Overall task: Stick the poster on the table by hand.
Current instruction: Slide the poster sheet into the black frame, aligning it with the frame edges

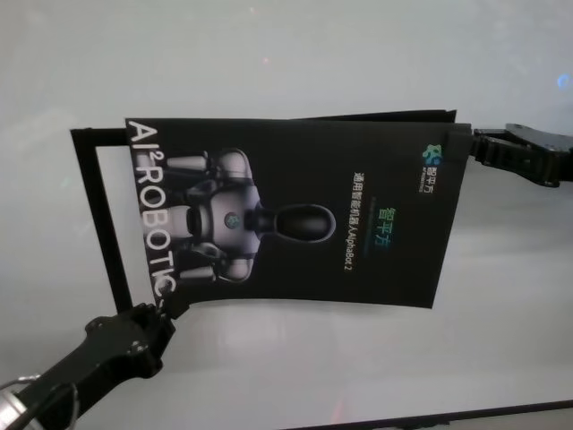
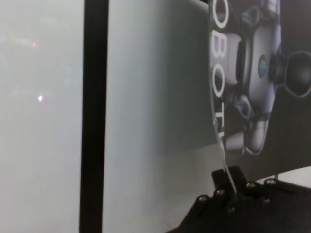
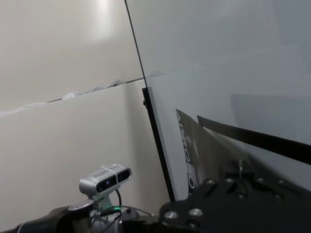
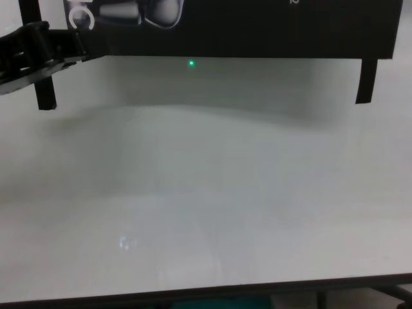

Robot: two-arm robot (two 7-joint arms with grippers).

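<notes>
The black poster (image 1: 304, 215), printed with a grey robot figure and white letters, hangs stretched between my two grippers above the white table (image 1: 286, 376). My left gripper (image 1: 166, 313) is shut on its near-left corner; the left wrist view shows the poster's (image 2: 272, 73) edge pinched at that gripper (image 2: 232, 194). My right gripper (image 1: 471, 143) is shut on the far-right corner; in the right wrist view the sheet (image 3: 190, 155) runs away from that gripper (image 3: 239, 177). The chest view shows the poster's lower edge (image 4: 257, 38) above the table (image 4: 206, 193), with its shadow beneath.
Narrow black strips stick out past the poster: one at its left (image 1: 97, 215), one along its far edge (image 1: 385, 115), and two hang down in the chest view (image 4: 45, 96) (image 4: 364, 80). The table's dark front edge (image 1: 448, 417) is near. A small silver camera (image 3: 105, 178) shows in the right wrist view.
</notes>
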